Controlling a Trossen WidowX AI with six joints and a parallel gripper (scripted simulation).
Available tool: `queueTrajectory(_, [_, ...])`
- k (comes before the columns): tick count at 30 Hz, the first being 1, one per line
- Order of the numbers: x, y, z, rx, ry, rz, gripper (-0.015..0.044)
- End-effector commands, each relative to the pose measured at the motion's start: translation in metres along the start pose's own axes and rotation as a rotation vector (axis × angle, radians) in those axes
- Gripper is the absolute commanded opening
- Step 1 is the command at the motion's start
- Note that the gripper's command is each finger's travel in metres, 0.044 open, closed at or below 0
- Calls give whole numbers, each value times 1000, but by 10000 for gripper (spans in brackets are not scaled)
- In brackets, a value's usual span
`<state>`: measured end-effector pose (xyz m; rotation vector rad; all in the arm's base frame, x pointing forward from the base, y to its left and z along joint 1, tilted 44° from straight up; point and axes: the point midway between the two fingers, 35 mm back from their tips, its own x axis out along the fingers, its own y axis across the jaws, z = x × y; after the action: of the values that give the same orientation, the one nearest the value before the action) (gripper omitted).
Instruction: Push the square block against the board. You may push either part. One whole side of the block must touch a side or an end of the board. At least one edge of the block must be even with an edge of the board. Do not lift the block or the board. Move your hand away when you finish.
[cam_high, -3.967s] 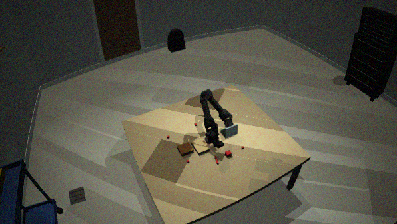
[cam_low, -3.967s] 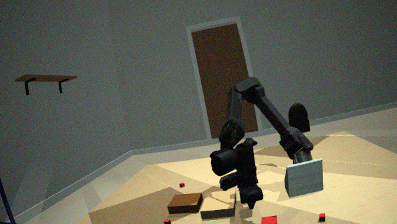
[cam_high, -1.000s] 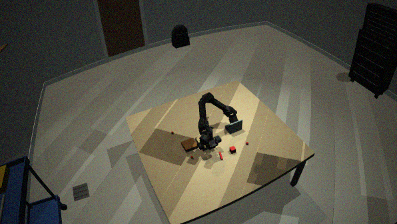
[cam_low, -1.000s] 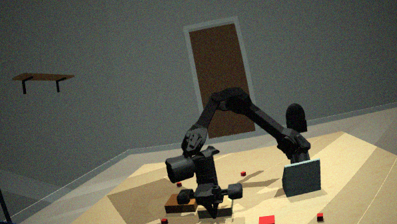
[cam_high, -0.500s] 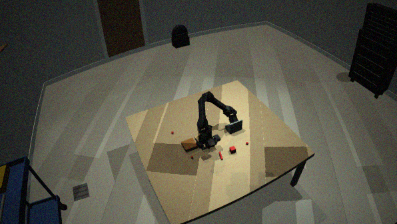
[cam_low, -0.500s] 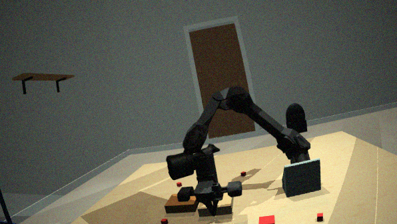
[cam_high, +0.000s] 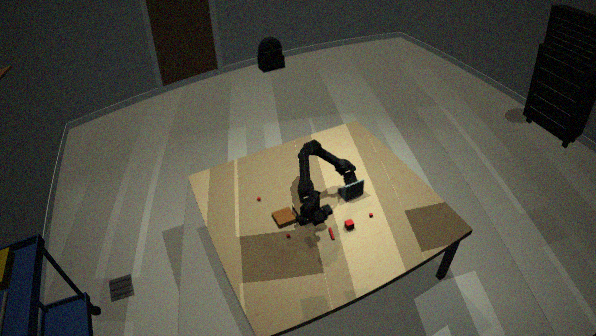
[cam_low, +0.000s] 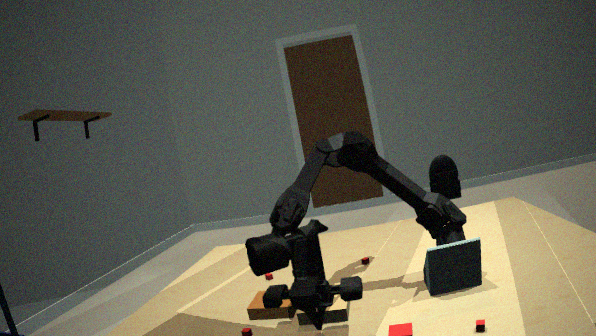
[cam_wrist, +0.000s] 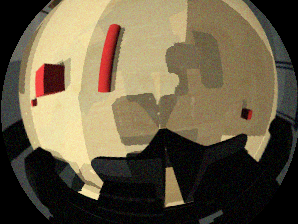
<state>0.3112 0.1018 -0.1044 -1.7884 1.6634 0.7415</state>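
Note:
An orange-brown flat square piece lies on the table to the left of my gripper. A second flat piece, with a dark side and a pale top, lies right of it in the exterior view, partly behind my gripper. In the top view my hand hides most of it. I cannot tell which is the block and which the board, nor whether they touch. My gripper is shut and empty, pointing down low in front of the second piece. Whether its tips touch that piece is unclear.
A red stick and a larger red cube lie to the right. Several tiny red cubes are scattered around, one near the orange-brown piece. A blue-grey upright slab stands by the arm's base.

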Motion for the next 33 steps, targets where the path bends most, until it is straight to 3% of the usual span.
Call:
queueTrajectory(1, [1, 1, 8, 0, 0, 6, 0])
queueTrajectory(14, [1, 2, 28, 1, -1, 6, 0])
queueTrajectory(20, [-54, 0, 23, 0, -3, 7, 0])
queueTrajectory(26, [-52, -2, 25, 1, -7, -8, 0])
queueTrajectory(33, [-55, -7, 9, 220, -13, -6, 0])
